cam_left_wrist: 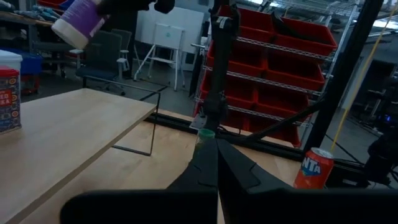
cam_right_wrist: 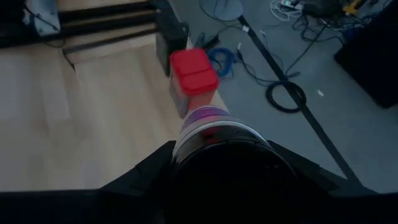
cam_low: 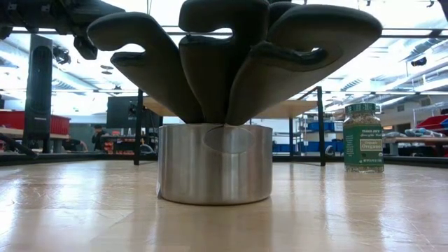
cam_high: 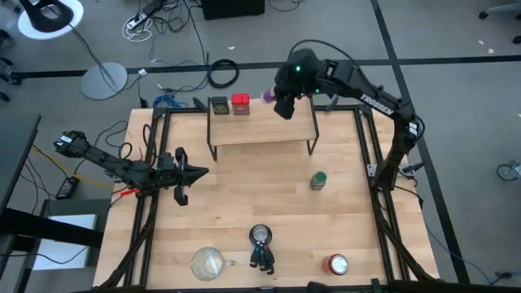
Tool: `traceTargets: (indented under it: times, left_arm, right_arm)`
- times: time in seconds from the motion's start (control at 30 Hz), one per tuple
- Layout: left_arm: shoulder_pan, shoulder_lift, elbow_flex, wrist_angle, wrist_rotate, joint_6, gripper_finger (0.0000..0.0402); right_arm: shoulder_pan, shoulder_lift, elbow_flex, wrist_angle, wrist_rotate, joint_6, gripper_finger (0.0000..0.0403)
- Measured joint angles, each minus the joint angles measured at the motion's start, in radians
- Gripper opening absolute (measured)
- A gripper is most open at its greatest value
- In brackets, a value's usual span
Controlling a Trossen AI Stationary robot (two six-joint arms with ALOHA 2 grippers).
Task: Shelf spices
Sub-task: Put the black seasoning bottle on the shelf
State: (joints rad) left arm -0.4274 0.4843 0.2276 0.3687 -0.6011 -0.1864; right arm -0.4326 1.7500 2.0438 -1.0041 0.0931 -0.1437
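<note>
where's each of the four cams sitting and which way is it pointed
High view: above the table, looking straight down; shows both arms, the right tool holding the purple-labelled jar over the shelf, the left tool waiting.
Low view: at tabletop height, looking level past a metal holder to the green jar; the left tool shows at the upper left.
Left wrist view: on the left arm, facing the shelf.
Right wrist view: on the right arm, looking down past the jar at the red tin.
Shared: the purple-labelled jar appears in the high view and both wrist views.
</note>
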Motion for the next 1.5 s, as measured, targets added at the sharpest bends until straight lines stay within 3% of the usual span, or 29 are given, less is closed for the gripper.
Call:
traceTargets:
  times: [0.3,0.5,0.6,0.93,1.17,1.5]
  left_arm:
    - [0.0,0.001,0.0,-0.001,-0.038,-0.001,0.0001]
    - [0.0,0.001,0.0,0.001,-0.063,-0.003,0.0001]
    - [0.0,0.004,0.0,0.001,-0.063,-0.016,0.0001]
    - [0.0,0.049,-0.001,-0.002,-0.063,-0.028,0.0001]
    - [0.0,0.059,-0.001,-0.001,-0.062,-0.028,0.0001]
    - [0.0,0.06,-0.001,-0.025,-0.061,-0.023,0.0001]
  right_arm:
    - [-0.028,0.002,0.067,0.007,-0.031,-0.055,0.0208]
    - [-0.025,0.09,0.312,-0.078,-0.03,-0.079,0.0208]
    - [-0.009,0.079,0.272,0.008,-0.041,-0.098,0.0208]
    - [-0.041,0.215,0.306,-0.215,-0.018,-0.04,0.0208]
    - [-0.029,0.331,0.306,-0.228,-0.014,-0.035,0.0211]
    - [-0.036,0.358,0.307,-0.215,-0.003,-0.019,0.021]
